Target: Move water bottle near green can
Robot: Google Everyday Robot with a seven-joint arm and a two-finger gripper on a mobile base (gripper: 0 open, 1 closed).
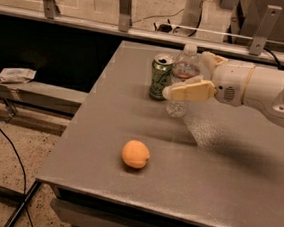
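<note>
The water bottle (185,64) is clear plastic with a white cap and a reddish label band. It stands upright on the grey table (217,163), just right of the green can (161,76) and almost touching it. My gripper (187,73) reaches in from the right at bottle height. Its jaws are spread apart, with the near finger (190,91) crossing in front of the bottle's lower half and the far finger (211,59) behind and to the right. The can is upright and free.
An orange fruit (136,154) lies near the table's front left. A metal rail with metal posts (124,6) runs behind the table. A ledge with a white packet (16,75) is at the left, and cables (8,148) lie on the floor.
</note>
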